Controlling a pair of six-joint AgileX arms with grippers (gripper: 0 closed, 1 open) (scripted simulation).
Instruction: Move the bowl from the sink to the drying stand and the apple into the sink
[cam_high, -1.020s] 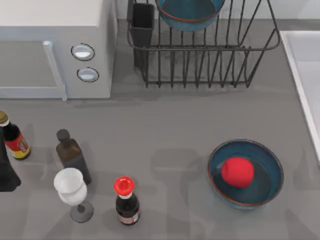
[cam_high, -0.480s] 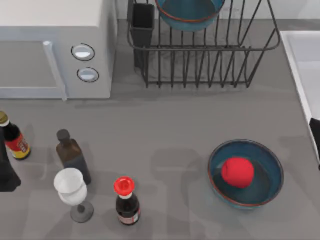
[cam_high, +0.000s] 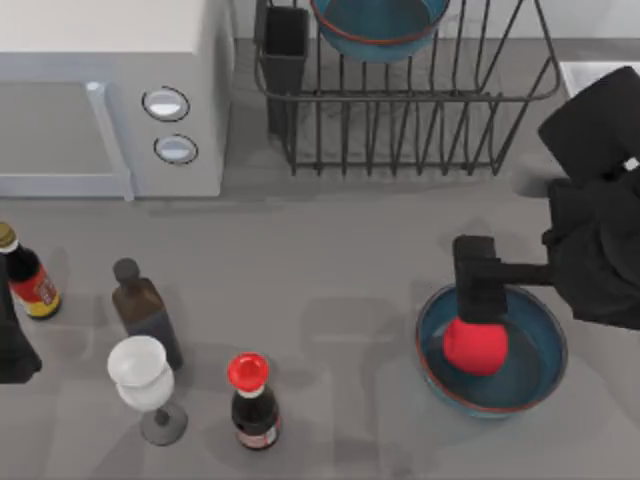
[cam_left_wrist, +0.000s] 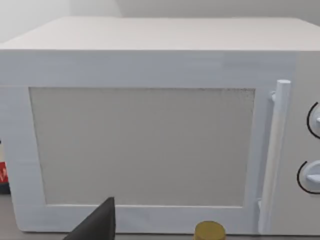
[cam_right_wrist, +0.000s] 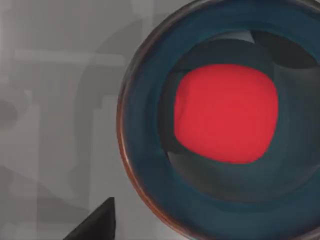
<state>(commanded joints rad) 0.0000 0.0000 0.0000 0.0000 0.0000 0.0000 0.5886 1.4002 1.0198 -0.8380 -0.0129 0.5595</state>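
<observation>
The right gripper (cam_high: 478, 290) hangs over the apple (cam_high: 475, 345), which sits in a bowl (cam_high: 492, 348) near the worktop's front right corner; whether its jaws are open, I cannot tell. Another bowl (cam_high: 378, 25) stands in the drying stand (cam_high: 400, 110). The sink (cam_high: 585, 75) lies at the right edge. The left arm is parked at the left edge.

The right arm (cam_high: 600, 200) is matt black throughout, built of bulky rounded housings, with a small pale mark on its upper housing. A thin black bar runs from it to a blocky, squared black right gripper (cam_high: 478, 290). The left arm (cam_high: 14, 345) is a plain black block with angled edges.
</observation>
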